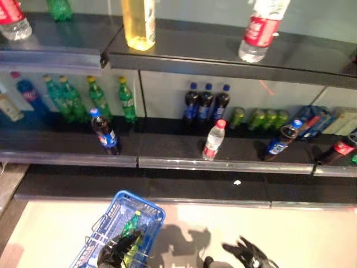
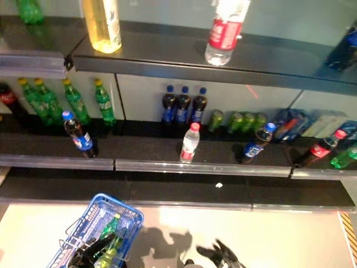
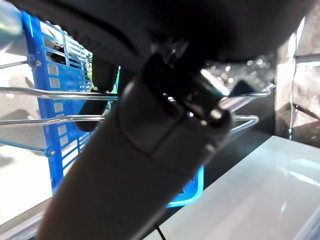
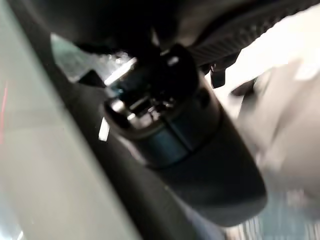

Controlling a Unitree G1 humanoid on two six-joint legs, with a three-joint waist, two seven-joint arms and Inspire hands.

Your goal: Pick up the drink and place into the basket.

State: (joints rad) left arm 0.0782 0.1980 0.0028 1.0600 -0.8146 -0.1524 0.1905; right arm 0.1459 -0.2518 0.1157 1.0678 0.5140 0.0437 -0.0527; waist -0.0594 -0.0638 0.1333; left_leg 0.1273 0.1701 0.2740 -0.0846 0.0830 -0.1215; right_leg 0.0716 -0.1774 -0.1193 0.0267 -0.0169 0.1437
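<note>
The left hand [image 1: 118, 250] grips the wire handle of the blue basket [image 1: 146, 209], where a green bottle [image 1: 131, 224] already lies just past its fingers, while the right hand [image 1: 249, 255] hangs empty with fingers spread, so reaching the shelf [image 1: 223, 163] above for another drink seems next.

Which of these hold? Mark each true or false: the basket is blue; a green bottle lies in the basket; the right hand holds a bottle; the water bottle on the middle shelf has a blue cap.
1. The basket is blue. True.
2. A green bottle lies in the basket. True.
3. The right hand holds a bottle. False: its fingers are spread and empty, low by the floor.
4. The water bottle on the middle shelf has a blue cap. False: its cap is red.
</note>
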